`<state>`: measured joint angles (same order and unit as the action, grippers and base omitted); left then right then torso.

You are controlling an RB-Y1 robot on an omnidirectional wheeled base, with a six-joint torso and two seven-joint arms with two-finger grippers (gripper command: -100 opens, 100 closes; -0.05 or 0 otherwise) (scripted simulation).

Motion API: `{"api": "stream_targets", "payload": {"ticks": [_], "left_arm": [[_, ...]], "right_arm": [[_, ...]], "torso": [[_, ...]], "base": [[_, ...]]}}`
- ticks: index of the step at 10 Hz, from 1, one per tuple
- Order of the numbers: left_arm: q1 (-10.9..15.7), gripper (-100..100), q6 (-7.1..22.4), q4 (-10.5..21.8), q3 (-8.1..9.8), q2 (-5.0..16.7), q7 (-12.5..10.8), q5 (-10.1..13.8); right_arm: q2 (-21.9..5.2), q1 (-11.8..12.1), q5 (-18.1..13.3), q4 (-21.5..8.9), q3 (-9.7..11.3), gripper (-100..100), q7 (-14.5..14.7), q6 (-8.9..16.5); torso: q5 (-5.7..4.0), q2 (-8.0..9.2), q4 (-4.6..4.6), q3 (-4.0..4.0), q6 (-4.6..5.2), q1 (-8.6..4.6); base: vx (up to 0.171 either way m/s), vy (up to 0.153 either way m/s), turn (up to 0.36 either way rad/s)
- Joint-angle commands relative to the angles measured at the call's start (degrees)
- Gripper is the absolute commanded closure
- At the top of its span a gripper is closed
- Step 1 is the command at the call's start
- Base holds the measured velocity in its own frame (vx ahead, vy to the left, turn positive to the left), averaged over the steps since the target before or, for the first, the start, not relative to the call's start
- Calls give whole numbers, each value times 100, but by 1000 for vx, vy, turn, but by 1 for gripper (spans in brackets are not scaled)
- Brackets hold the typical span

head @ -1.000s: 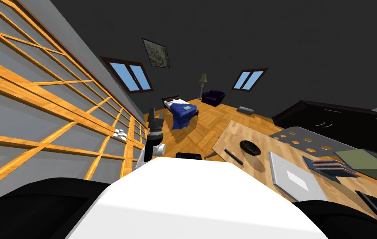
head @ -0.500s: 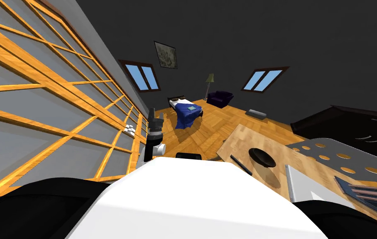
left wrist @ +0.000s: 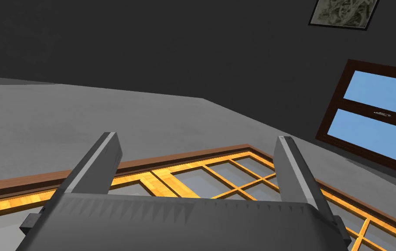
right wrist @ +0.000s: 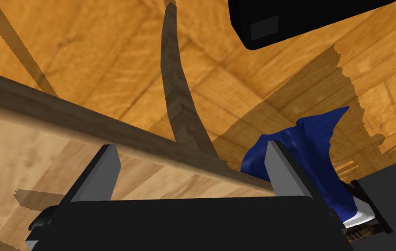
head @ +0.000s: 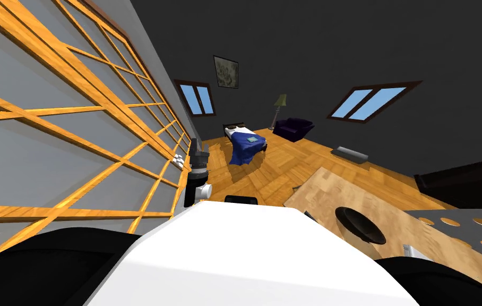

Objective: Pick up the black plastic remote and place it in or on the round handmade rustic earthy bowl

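— Where are the task items lying?
— We are recording the dark round bowl [head: 360,224] sitting on the light wood tabletop [head: 330,194], off to our right. Near it, a short dark end is showing. We are taking it for the black remote [head: 309,215], though most of it is hidden. It is lying on the tabletop, well apart from both grippers.

— And the left arm?
— The left gripper [left wrist: 196,139] is pointing up along the grey wall with the orange wooden lattice [head: 49,159]. Its jaws are standing wide and gripping nothing. In the head view that arm is standing upright close to the lattice.

— The right?
— The right gripper [right wrist: 190,147] is pointing at the tabletop's edge, with a wooden leg [right wrist: 173,87] and the wooden floor [right wrist: 83,52] beyond it. Its jaws are likewise standing wide and empty. A blue bedcover [right wrist: 310,148] is showing past one jaw.

— Anything else on the tabletop?
— A white-grey object is partly showing near the bowl.
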<state>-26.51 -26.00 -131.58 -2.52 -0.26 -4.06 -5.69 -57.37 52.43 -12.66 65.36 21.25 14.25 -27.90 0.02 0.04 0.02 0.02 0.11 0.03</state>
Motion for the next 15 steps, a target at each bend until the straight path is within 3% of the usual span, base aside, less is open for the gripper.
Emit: {"api": "stream_targets", "payload": {"ticks": [1,4,7,9,10,14,15], "left_arm": [[0,0,0,0,0,0,0,0],[1,0,0,0,-1,0,0,0],[0,0,0,0,0,0,0,0],[0,0,0,0,0,0,0,0],[0,0,0,0,0,1,0,0],[0,0,0,0,0,1,0,0],[0,0,0,0,0,1,0,0]], "right_arm": [[-64,13,-142,-286,107,-100,49,-46],[-88,46,-278,-677,185,-100,116,-85],[-51,76,-555,-1269,333,-100,250,-162],[79,67,-832,-1821,468,-100,379,-239],[79,67,-832,-1936,468,-100,379,-239],[513,-34,-1347,-2874,699,-100,611,-384],[513,-34,-1347,-2874,699,-100,611,-384]], "torso": [[0,0,0,0,0,0],[-1,-9,-1,-5,-8,-2],[0,-7,-2,-4,-1,-3],[-2,-13,-2,-7,-6,-9],[-3,-19,-3,-10,-8,-14],[-3,-14,-2,-8,-4,-11],[-1,-14,-3,-8,-4,-11]], "base": [[25,11,339],[39,-2,222],[39,-6,267],[61,-30,395],[47,-27,290],[41,-31,381],[23,-36,112]]}}
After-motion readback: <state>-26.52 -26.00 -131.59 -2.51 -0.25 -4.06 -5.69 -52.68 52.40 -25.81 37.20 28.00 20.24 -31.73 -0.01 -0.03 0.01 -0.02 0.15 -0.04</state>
